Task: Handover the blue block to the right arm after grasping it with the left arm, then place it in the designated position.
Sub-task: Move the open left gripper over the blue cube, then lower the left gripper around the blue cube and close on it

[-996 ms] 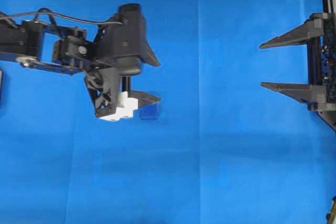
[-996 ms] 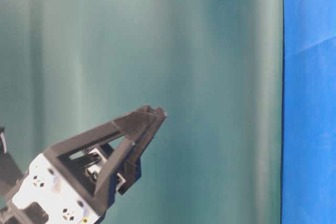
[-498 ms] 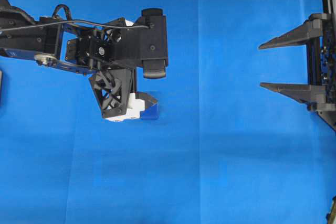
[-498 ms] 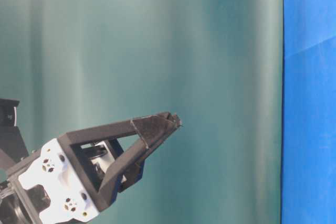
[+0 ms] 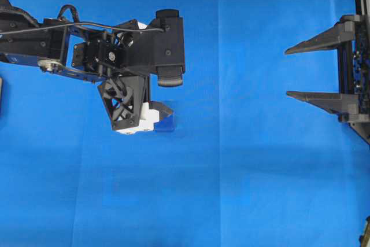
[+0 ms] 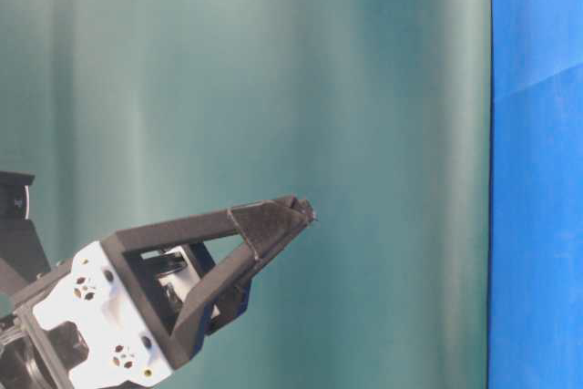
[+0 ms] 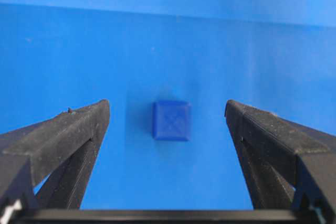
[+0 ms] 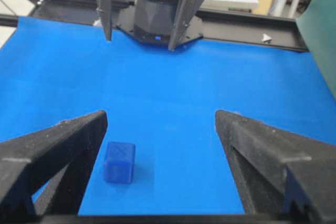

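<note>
A blue cloth (image 5: 248,172) covers the whole table beneath me, with a teal backdrop (image 6: 273,88) standing behind it in the table-level view. My left arm (image 5: 136,56) reaches in from the left edge of the overhead view and tips its wrist down over the cloth. My right arm (image 5: 347,67) sits at the far right edge, well apart from the left one. My right gripper (image 5: 287,72) has its two all-black fingers spread wide and holds nothing. My left gripper (image 7: 167,113), the one with white blocks on its finger mounts, also has its fingers spread wide. The blue block (image 7: 171,120) rests on the cloth well below those left fingertips, touching neither of them.
</note>
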